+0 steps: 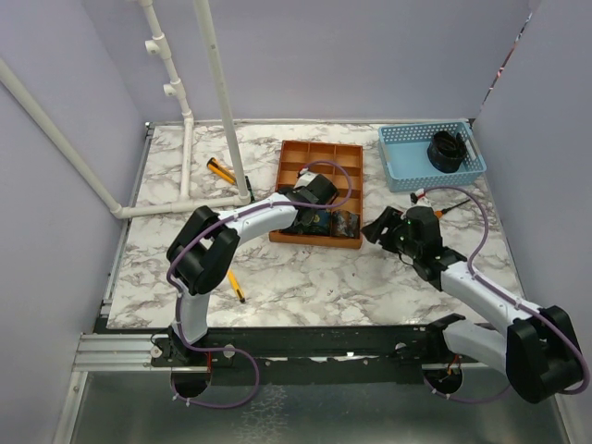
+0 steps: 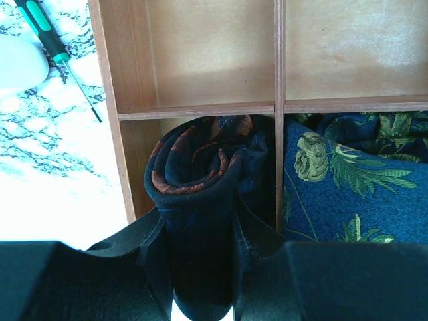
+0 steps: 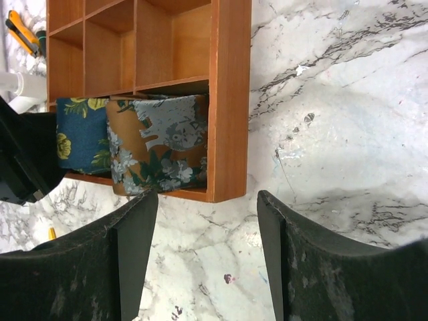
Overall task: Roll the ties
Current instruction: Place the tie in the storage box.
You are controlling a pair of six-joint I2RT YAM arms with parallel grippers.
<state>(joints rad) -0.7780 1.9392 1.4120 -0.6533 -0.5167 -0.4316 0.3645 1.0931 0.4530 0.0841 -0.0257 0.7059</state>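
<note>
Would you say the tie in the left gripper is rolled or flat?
Rolled: the tie shows spiral layers, held by the left gripper.

A marble bench (image 1: 305, 273) carries an orange wooden divided tray (image 1: 319, 157) at its middle. The left tool (image 1: 303, 217) is down in the tray's near row, beside rolled ties (image 1: 344, 224). The right tool (image 1: 377, 228) hovers just right of the tray, apart from it. A blue basket (image 1: 398, 163) stands far right, and a yellow-handled screwdriver (image 1: 236, 285) lies near left.
</note>
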